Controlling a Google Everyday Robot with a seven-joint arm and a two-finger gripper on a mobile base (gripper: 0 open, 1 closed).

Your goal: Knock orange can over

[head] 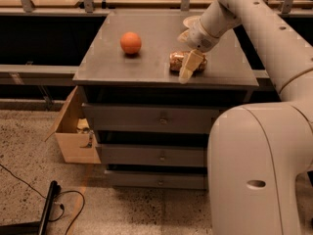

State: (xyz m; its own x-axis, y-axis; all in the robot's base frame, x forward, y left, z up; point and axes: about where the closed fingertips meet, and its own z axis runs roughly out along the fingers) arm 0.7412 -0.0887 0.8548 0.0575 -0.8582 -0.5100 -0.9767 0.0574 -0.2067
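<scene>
The golden-orange can (176, 61) lies on its side on the grey cabinet top (122, 67), near the front right edge. My gripper (190, 65) hangs from the white arm that comes in from the upper right. It sits right over the can's right end and reaches down to the front edge of the top, hiding part of the can.
A round orange ball (130, 42) rests on the top, left of the can. A shallow white bowl (190, 21) sits behind the arm. Closed drawers (156, 119) fill the front below. An open cardboard box (73, 138) and a black cable (49, 209) are on the floor at left.
</scene>
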